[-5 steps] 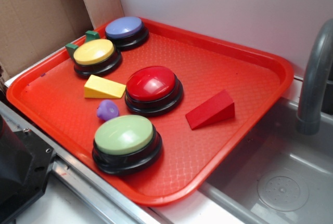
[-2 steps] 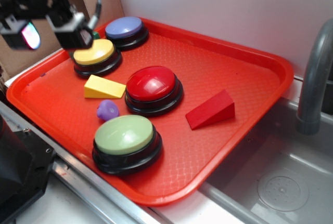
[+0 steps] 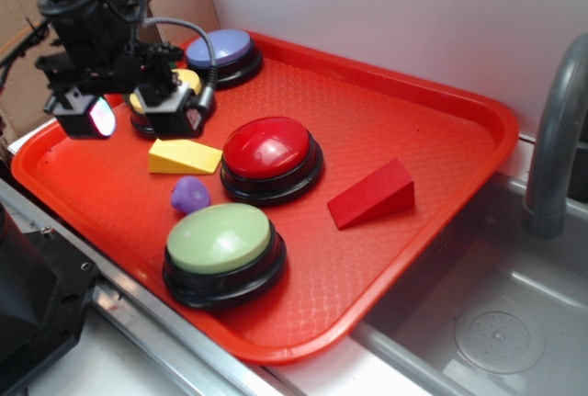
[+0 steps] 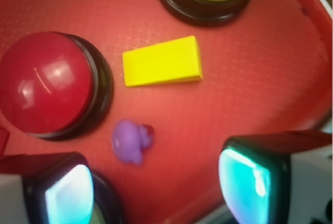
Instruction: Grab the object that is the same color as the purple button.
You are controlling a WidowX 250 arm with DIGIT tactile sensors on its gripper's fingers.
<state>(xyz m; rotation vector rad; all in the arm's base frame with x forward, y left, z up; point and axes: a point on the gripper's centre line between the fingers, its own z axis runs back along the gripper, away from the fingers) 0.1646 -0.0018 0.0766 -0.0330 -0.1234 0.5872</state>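
The small purple object point(image 3: 190, 194) lies on the red tray point(image 3: 432, 102), between the yellow wedge point(image 3: 184, 155) and the green button point(image 3: 220, 240). The purple button point(image 3: 220, 50) stands at the tray's far corner. My gripper point(image 3: 129, 118) hovers open above the tray, up and to the left of the object. In the wrist view the object point(image 4: 131, 141) sits on the tray a little ahead of the open gripper point(image 4: 158, 187), nearer the left finger point(image 4: 62, 187) than the right finger point(image 4: 255, 182). Nothing is between them.
A red button point(image 3: 271, 152) stands close to the right of the object, with a red wedge point(image 3: 372, 194) beyond it. Cardboard point(image 3: 55, 10) rises at the left. A sink point(image 3: 487, 322) and grey faucet point(image 3: 556, 139) lie to the right of the tray.
The arm has come into view from the upper left and dropped lower over the tray, towards its middle. The objects on the tray have not moved.
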